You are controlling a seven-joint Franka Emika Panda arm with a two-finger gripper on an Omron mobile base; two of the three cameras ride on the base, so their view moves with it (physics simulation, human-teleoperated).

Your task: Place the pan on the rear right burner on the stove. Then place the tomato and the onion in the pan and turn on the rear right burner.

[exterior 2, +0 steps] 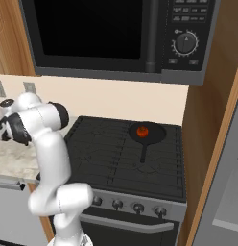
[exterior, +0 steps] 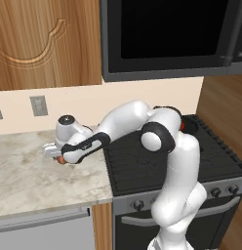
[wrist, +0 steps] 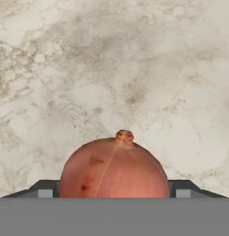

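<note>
The onion, a pale peach-pink ball with a small stem nub, sits low in the hand view between the two dark fingertips. Both tips press against its sides. My gripper is shut on the onion, just above the marble counter left of the stove. In the left base view a sliver of the onion shows under the gripper. The black pan rests on the rear right burner, handle toward the front. The red tomato lies inside it.
A black microwave hangs over the stove. Round knobs line the stove's steel front above a bar handle. A wooden side panel stands right of the stove. An outlet is on the wall behind the counter.
</note>
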